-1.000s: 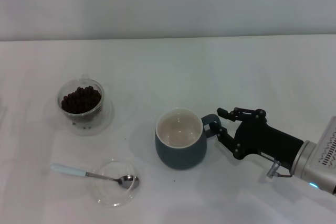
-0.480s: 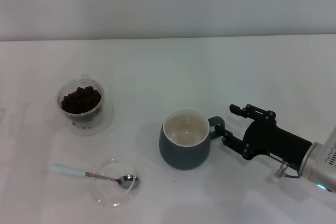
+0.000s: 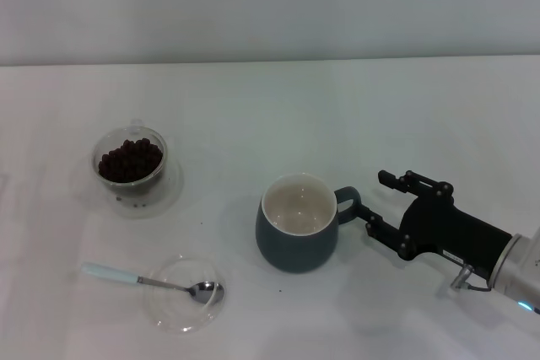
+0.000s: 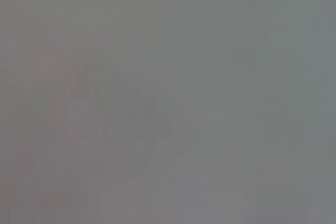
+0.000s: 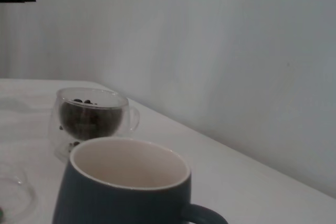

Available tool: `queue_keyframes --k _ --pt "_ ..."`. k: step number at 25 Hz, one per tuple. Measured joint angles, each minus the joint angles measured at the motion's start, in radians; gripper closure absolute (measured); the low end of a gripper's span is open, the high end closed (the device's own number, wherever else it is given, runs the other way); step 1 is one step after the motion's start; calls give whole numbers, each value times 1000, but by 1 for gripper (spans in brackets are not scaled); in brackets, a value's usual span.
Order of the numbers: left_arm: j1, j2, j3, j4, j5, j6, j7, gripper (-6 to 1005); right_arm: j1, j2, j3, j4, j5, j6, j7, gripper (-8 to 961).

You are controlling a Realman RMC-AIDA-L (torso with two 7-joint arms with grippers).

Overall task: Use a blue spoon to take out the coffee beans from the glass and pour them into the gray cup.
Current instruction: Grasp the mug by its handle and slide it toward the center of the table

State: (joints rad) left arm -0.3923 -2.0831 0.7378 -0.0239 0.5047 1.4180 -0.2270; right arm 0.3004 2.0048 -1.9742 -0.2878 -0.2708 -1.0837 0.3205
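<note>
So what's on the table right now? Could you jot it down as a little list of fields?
gray cup: upright, no beans visible inside, handle toward the right claw
right claw: open, just beside the cup's handle, not gripping it
left claw: not in view
glass: upright, on the robot's left, holding the coffee beans
blue spoon: lying flat, bowl resting in the clear dish, untouched

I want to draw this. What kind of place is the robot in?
Probably a plain test room, not a kitchen. A bare white table meets a blank pale wall, with only a gray cup, a glass of coffee beans, a spoon in a clear dish and the right gripper nearby.
</note>
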Motion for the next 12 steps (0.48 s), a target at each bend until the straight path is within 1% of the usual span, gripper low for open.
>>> queue_keyframes --k 3,7,12 --pt "-2 0 0 -2 0 0 0 109 -8 -1 0 1 -1 -29 0 351" --pt "-3 0 0 -2 0 0 0 109 -18 -9 -1 3 -1 -67 0 351" --pt "-1 0 0 -2 0 -1 0 109 -24 -16 -8 11 -4 -76 1 351"
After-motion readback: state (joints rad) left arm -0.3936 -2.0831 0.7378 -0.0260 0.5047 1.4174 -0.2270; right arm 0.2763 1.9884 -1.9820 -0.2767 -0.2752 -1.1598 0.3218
